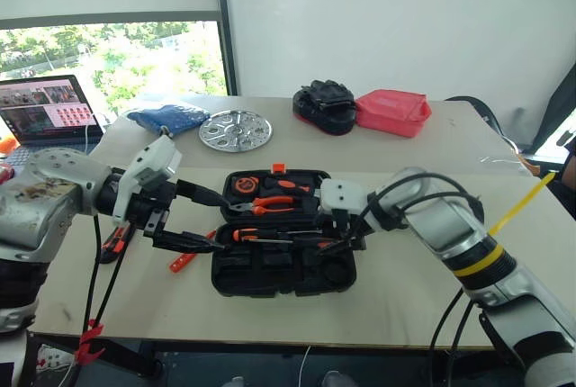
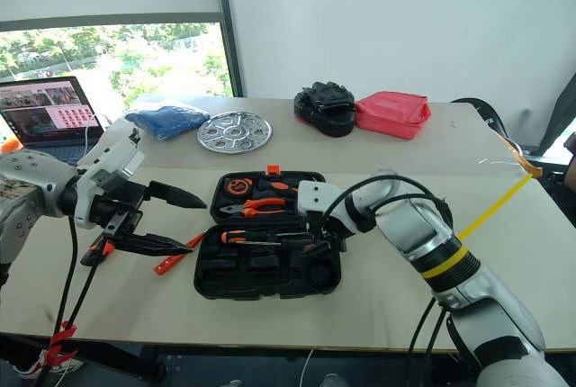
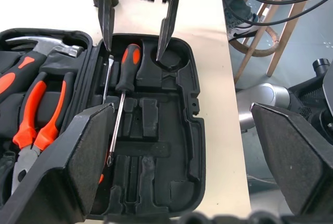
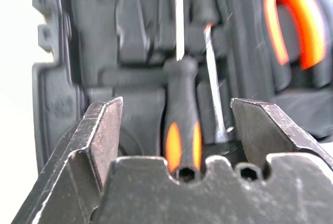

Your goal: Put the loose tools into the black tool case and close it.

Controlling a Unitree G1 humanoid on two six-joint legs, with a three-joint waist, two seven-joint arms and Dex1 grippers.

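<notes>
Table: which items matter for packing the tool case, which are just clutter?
Job: tool case, screwdriver already in it, orange screwdriver and knife loose beside it.
Clutter: gloves, red pouch, metal disc, blue cloth, laptop.

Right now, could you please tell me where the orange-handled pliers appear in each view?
Left eye view: pliers in the tool case's rear half, mid-picture.
Right eye view: same rear half, just left of centre.
Left wrist view: beside the hammer, handles orange.
Right wrist view: orange handles past the hinge.
Shared landmark: the black-and-orange screwdriver in the front half.
</notes>
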